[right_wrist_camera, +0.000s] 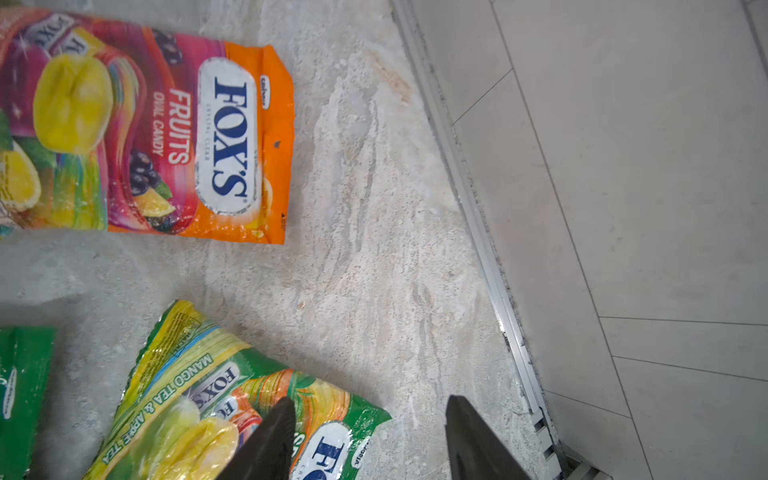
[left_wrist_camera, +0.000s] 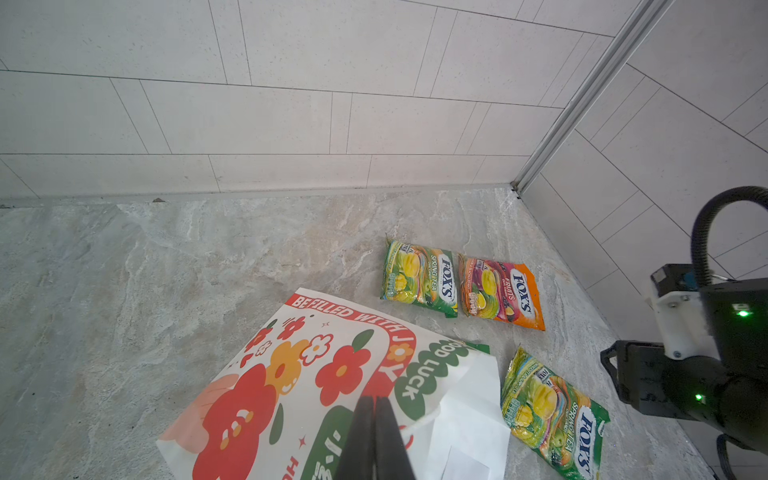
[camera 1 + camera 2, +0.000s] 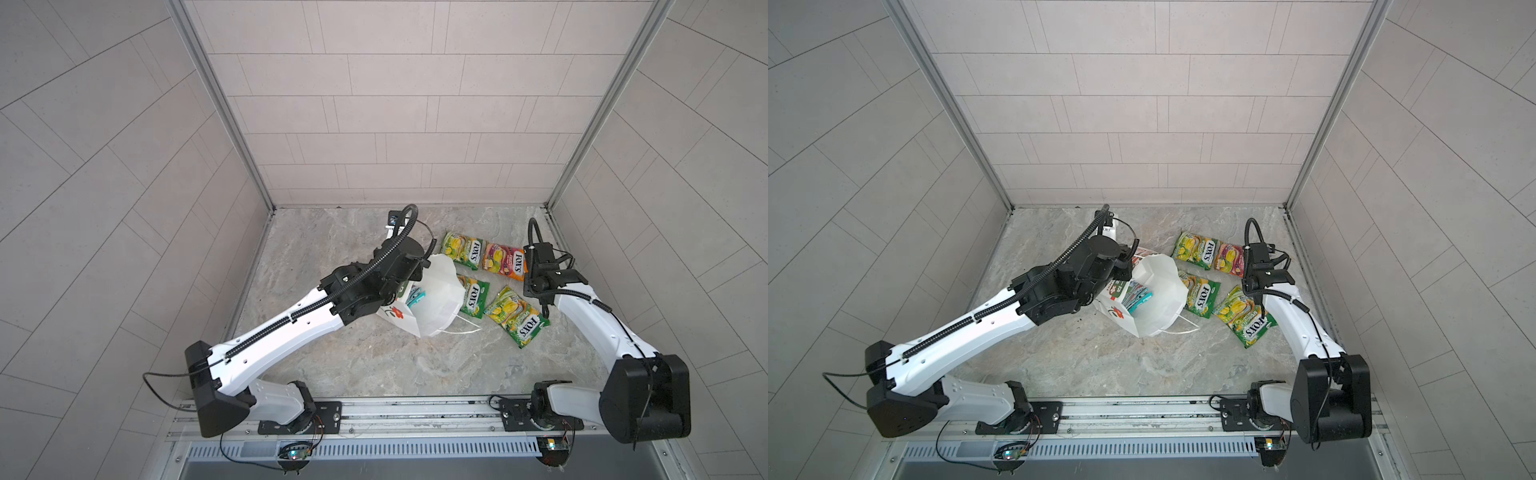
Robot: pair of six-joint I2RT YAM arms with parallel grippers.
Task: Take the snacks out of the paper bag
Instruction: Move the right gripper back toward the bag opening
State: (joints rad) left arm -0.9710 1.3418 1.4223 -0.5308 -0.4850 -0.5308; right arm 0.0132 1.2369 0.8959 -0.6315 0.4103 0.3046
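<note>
Paper bag point(image 3: 437, 309) lay tipped on the counter point(image 3: 374, 357) near the middle, its mouth gaping upward in both top views. Left claw point(image 2: 374, 401) was closed, seemingly pinched on the bag's rim and propping the mouth open. Right claw point(image 1: 369, 401) was open and empty, jaws apart, hanging just over the nearest green-yellow packet point(image 3: 517, 316).

Four snacks were out, all on the counter right of the bag:
- the nearest green-yellow packet
- a green packet point(image 3: 472, 296) against the bag's side
- a second green-yellow packet point(image 3: 462, 248) and an orange-pink packet point(image 3: 504, 259), side by side farther back

A teal packet point(image 3: 1139, 296) showed inside the bag. I could not tell if anything lay beneath it.

Step in hand, as I judged it: between picks, right claw free. The next move called for it to grip the nearest green-yellow packet and carry it to the bag. The film was glossy and likely slippery. The left hold should not slacken.
</note>
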